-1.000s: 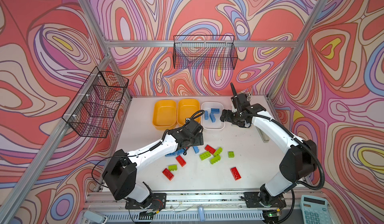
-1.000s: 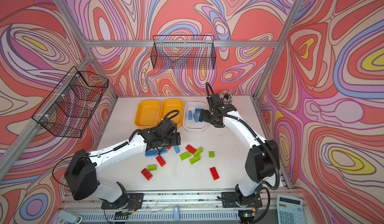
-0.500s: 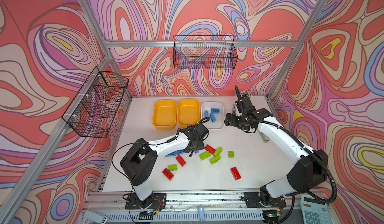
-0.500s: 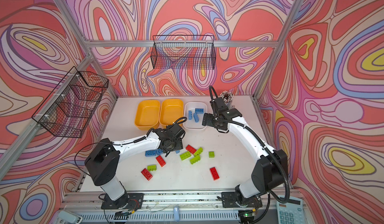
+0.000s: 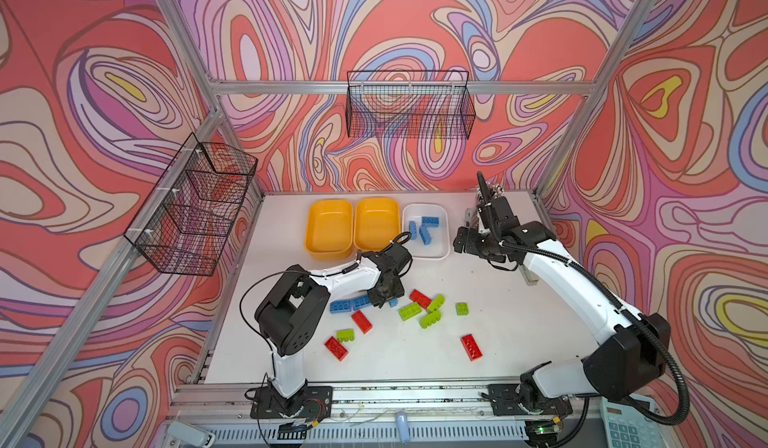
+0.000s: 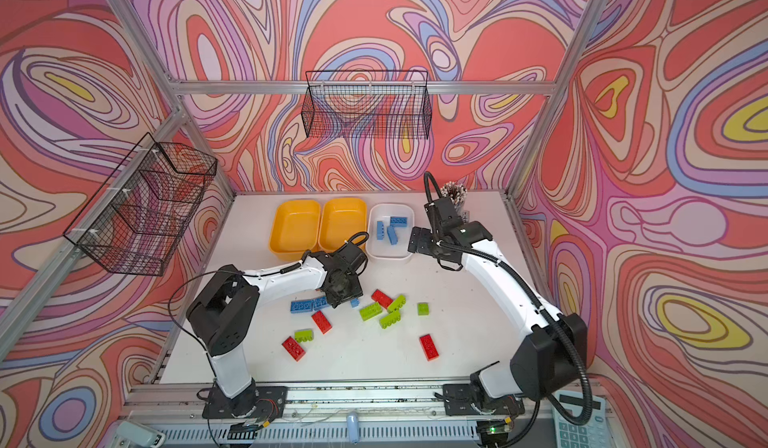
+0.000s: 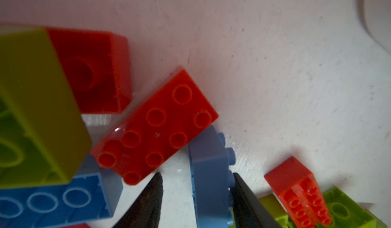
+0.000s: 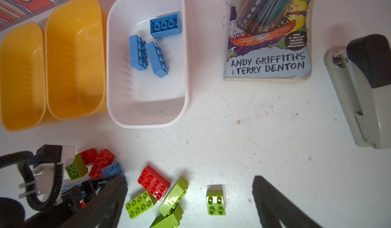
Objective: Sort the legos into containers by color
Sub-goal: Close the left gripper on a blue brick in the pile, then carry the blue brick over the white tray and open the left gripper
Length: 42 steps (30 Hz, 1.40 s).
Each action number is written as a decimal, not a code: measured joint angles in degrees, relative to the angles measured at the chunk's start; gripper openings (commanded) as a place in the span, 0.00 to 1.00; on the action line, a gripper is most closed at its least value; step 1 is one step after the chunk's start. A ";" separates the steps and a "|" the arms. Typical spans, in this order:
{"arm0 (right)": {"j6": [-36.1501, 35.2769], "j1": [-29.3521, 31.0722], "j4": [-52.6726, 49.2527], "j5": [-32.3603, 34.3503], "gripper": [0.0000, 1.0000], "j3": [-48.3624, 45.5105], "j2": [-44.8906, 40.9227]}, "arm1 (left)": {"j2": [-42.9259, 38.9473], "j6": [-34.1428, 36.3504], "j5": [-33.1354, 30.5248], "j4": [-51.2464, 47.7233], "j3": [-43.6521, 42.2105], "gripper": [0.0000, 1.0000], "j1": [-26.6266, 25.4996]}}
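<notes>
Three blue legos (image 8: 137,52) lay in the white container (image 8: 148,93), rightmost of the far row beside two yellow containers (image 5: 329,228). Near the middle, the left gripper (image 7: 197,175) straddled a small blue brick (image 7: 209,184), not yet clamped, a gap showing at one finger. The right gripper (image 8: 189,178) hung spread wide, holding nothing, just right of the white container.

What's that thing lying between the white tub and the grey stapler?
A paperback book, with a clear holder of pencils on it, lies between the white tub and the stapler, touching neither. The right wrist view shows it.
</notes>
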 measured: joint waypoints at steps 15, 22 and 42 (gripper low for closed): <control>0.68 0.00 -0.13 1.25 0.98 -2.38 -3.72 | 4.09 1.03 0.81 -7.82 7.13 0.11 0.42; 0.87 0.00 -0.22 1.25 0.98 -2.47 -4.55 | 4.26 4.68 -2.23 -16.06 15.89 0.02 0.42; 2.40 -0.59 -2.82 4.15 0.98 -2.54 -9.29 | 31.54 17.62 -3.02 -33.48 70.86 0.00 4.92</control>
